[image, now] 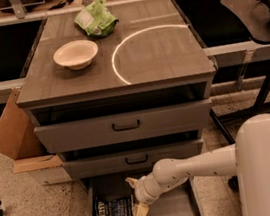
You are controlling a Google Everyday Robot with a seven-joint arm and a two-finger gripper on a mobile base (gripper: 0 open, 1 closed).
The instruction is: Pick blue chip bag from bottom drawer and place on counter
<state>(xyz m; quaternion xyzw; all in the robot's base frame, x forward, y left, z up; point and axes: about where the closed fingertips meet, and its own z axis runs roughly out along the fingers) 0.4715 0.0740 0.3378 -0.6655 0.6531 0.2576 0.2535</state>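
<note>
Gripper (136,203) in bottom drawer (174,211), beside blue chip bag (113,213).

One high view, looking down at counter (157,56), gripper (140,214) over bottom drawer (176,211)

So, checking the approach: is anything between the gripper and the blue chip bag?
Nothing. In the camera view the gripper hangs at the right edge of the blue chip bag in the bottom drawer; at most bare drawer floor separates them.

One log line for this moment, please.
phase: reach | gripper: open, inside bottom drawer, beside blue chip bag | grasp: none | counter: bag not placed
</note>
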